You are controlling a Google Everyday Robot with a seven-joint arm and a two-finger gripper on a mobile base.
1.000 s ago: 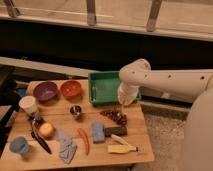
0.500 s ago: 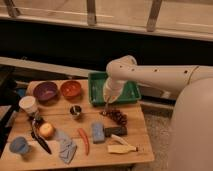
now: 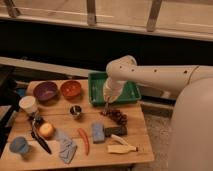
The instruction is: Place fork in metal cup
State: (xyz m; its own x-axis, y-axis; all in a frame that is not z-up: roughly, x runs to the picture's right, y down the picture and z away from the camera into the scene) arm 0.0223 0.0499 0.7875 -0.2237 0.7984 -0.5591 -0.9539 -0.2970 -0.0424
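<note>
White arm segments are being swung across the green tray (image 3: pixel 94 87) toward the cup side of the counter (image 3: pixel 140 127). A second ago the end effector (image 3: pixel 107 99) was being held over the right part of the tray's front edge. It is now being carried near the middle of the tray's front edge, with little further travel being seen over the last half second. It is being pointed downward, above the counter and clear of it.

A slim pale sliver is being seen hanging straight down beneath it, and this is being taken, as a judgement, for the fork (image 3: pixel 106 107). No fork is being made out lying on the wood. The end effector is clamped on that sliver.

The metal cup is being left upright and apart from the end effector, in front of the orange bowl (image 3: pixel 71 89). Dark grapes (image 3: pixel 116 116) are lying to the right of the hanging sliver. The carry is being judged as nearly finished, with a short shift over the cup's mouth and a lowering being judged as what remains.
</note>
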